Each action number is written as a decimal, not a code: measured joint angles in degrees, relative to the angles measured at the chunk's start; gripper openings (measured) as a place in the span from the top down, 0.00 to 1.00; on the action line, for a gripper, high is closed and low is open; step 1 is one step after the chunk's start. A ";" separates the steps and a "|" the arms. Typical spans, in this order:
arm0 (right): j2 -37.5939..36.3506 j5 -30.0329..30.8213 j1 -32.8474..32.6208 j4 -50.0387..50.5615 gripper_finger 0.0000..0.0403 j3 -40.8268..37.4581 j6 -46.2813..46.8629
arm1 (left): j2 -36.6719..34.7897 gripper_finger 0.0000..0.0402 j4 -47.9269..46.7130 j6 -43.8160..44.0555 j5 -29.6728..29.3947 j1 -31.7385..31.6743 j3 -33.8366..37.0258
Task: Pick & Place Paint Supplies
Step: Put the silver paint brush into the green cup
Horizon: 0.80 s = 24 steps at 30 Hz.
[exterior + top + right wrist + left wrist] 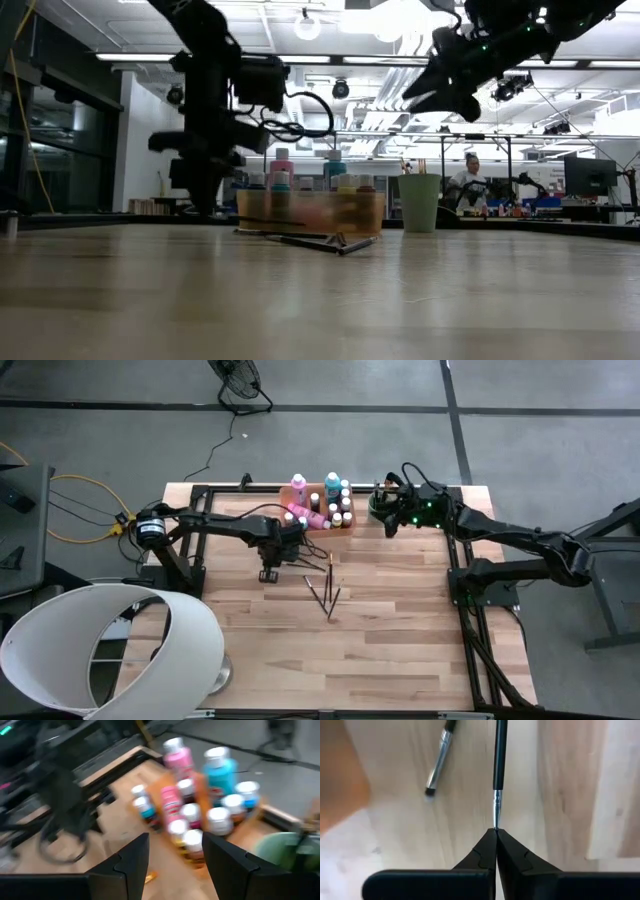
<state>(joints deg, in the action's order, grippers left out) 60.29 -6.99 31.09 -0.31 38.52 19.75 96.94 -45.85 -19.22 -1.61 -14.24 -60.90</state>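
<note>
Left gripper (496,831) pinched fully closed on tip of paintbrush (499,755), low over table (400,650) nr tray (318,488). Risk: thin tip grip, brush may pivot/slip. Right gripper (175,851) open, empty, above green cup.

I see white-capped pink, teal and brown bottles (322,503) standing upright, clustered at the table's far edge. Several dark-handled brushes (326,590) lie flat nearer the middle; one brush tip (496,812) sits pinched.
</note>
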 joint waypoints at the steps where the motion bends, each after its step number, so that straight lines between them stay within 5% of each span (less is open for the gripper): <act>1: 0.00 -0.72 -1.14 -0.23 0.56 0.00 0.00 | -0.06 1.00 -1.76 0.02 -0.02 0.00 -1.22; 13: 0.00 1.17 -16.57 -2.91 0.56 0.00 1.64 | -0.15 1.00 -16.41 1.27 -0.46 3.39 -18.80; 24: 0.04 17.45 -32.06 -10.47 0.56 0.04 -1.87 | -0.26 1.00 -19.87 6.26 -0.49 6.91 -26.08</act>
<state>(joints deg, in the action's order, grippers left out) 60.33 10.46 -0.96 -10.78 38.57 17.88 96.68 -65.72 -12.96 -2.10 -7.33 -86.98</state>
